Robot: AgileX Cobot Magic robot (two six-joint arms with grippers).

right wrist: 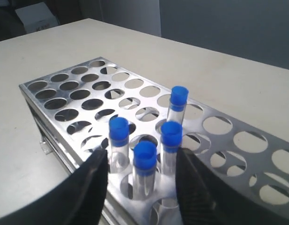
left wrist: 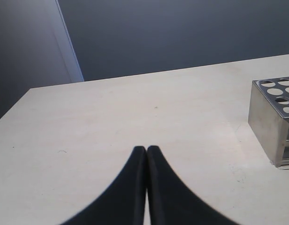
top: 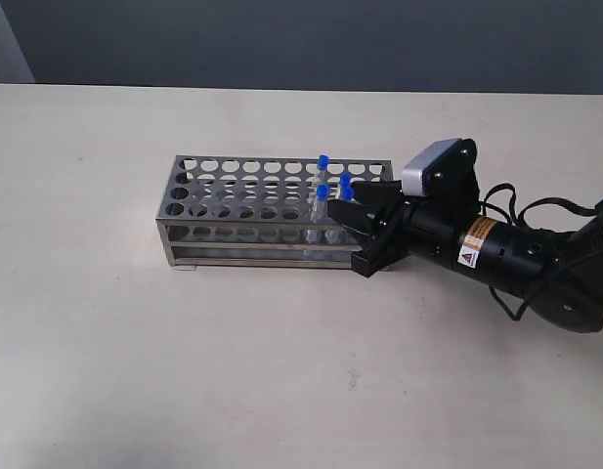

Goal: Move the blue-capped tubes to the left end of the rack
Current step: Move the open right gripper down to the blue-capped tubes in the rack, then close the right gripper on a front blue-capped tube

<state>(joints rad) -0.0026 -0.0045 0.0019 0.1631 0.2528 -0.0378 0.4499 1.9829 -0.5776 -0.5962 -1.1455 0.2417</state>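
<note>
The job has hardly begun. All four blue-capped tubes [right wrist: 145, 161] stand in holes at the right end of the rack [top: 213, 195]. The holes at the left end have no tubes in them. The right arm lies low and reaches in from the right. The right pincer [right wrist: 142, 157] is wide, with a finger on each side of the nearest tubes, and it is not squeezing them. The left pincer [left wrist: 146, 149] is pressed together and holds nothing. It hangs over the counter [top: 135, 342] well away from the rack.

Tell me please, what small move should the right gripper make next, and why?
Probably close the right gripper on the nearest tube. Its fingers are open and seem to stand on both sides of it. All four tubes stand near the right end of the rack in the exterior view, so none is moved yet.
</note>
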